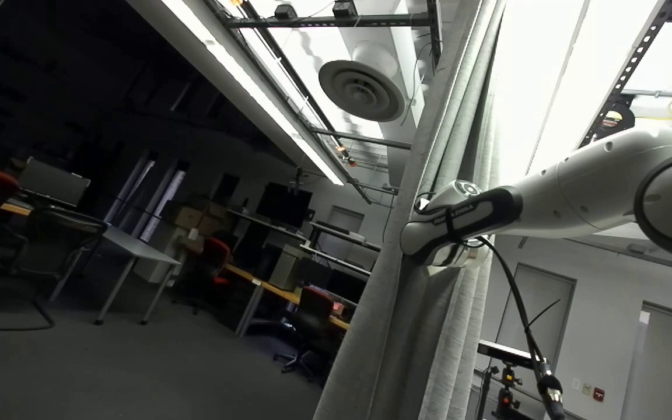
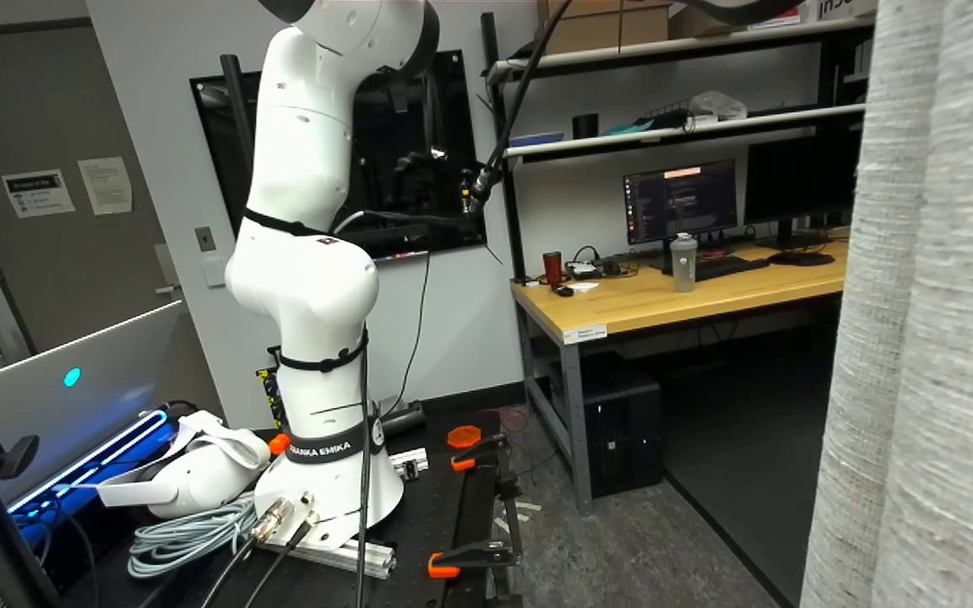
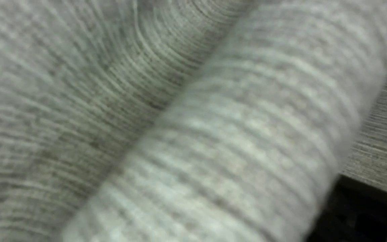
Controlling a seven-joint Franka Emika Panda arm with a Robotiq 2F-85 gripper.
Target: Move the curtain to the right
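The curtain is a tall light-grey woven drape, bunched into long deep folds, hanging from top to bottom in an exterior view. It also shows large at the right edge in an exterior view. In the wrist view the curtain fills nearly the whole picture, with one thick blurred fold running diagonally close to the camera. The arm's wrist reaches in from the right and lies against the folds. My gripper's fingers are hidden by the fabric and the wrist, so I cannot tell whether they are open or shut.
A black cable hangs from the arm. A camera on a stand is behind the curtain. A wooden desk with monitors and shelves stands beyond the robot base. A headset and coiled cable lie beside the base.
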